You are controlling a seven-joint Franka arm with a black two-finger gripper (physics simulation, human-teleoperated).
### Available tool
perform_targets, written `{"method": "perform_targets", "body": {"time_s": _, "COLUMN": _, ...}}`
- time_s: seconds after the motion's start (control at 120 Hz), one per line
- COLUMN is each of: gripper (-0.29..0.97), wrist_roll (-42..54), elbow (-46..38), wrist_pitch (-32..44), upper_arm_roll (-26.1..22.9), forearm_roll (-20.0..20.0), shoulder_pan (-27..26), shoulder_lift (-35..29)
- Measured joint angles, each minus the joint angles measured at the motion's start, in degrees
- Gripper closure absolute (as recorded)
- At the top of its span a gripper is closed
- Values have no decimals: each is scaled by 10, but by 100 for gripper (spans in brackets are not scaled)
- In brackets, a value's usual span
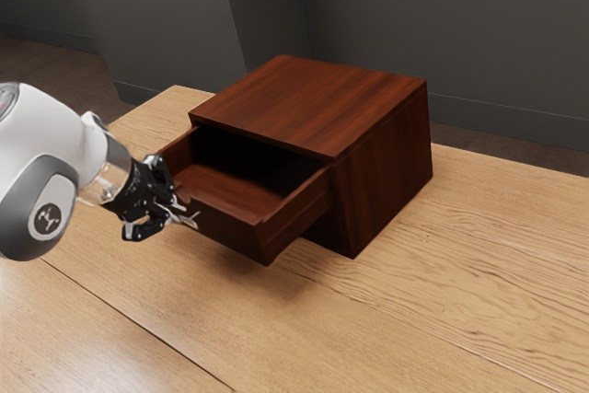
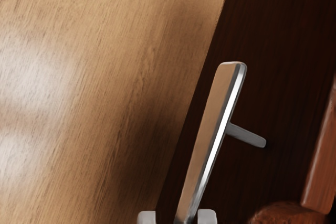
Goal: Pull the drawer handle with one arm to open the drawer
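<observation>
End effector [image 1: 171, 219] pinching metal handle [image 2: 211, 140] across long bar. Drawer [image 1: 267, 213], partly out of cabinet [image 1: 313, 103], lies just left of exterior view's centre; likely pull runs lower left.

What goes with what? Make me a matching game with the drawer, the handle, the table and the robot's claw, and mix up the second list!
Things:
1. drawer
2. handle
3. table
4. claw

Colour, place or state:
a. light wood
b. shiny silver bar
c. pulled out of the dark brown cabinet, open
d. black, right at the drawer's front by the handle

Right pairs: 1-c, 2-b, 3-a, 4-d.
</observation>
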Motion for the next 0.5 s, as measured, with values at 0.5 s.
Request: {"method": "perform_targets", "body": {"time_s": 0.5, "gripper": 68, "wrist_roll": -4, "elbow": -45, "wrist_pitch": 3, "upper_arm_roll": -21, "forearm_roll": 0, "shoulder_pan": 22, "shoulder_lift": -56}}
